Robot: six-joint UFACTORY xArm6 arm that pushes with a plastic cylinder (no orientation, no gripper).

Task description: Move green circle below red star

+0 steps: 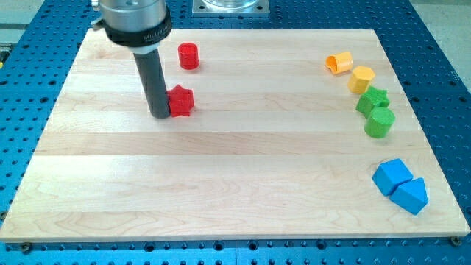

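The green circle (pixel 380 122), a short green cylinder, stands near the view's right edge, just below a green star (pixel 372 100). The red star (pixel 180 101) lies in the upper left part of the wooden board (pixel 221 184). My tip (pixel 160 115) rests on the board right at the red star's left side, touching or nearly touching it. The green circle is far to the right of my tip.
A red cylinder (pixel 189 56) stands above the red star. An orange cylinder-like block (pixel 339 62) and a yellow block (pixel 360 79) sit at the upper right. Two blue blocks (pixel 391 177) (pixel 410 196) lie at the lower right. Blue perforated table surrounds the board.
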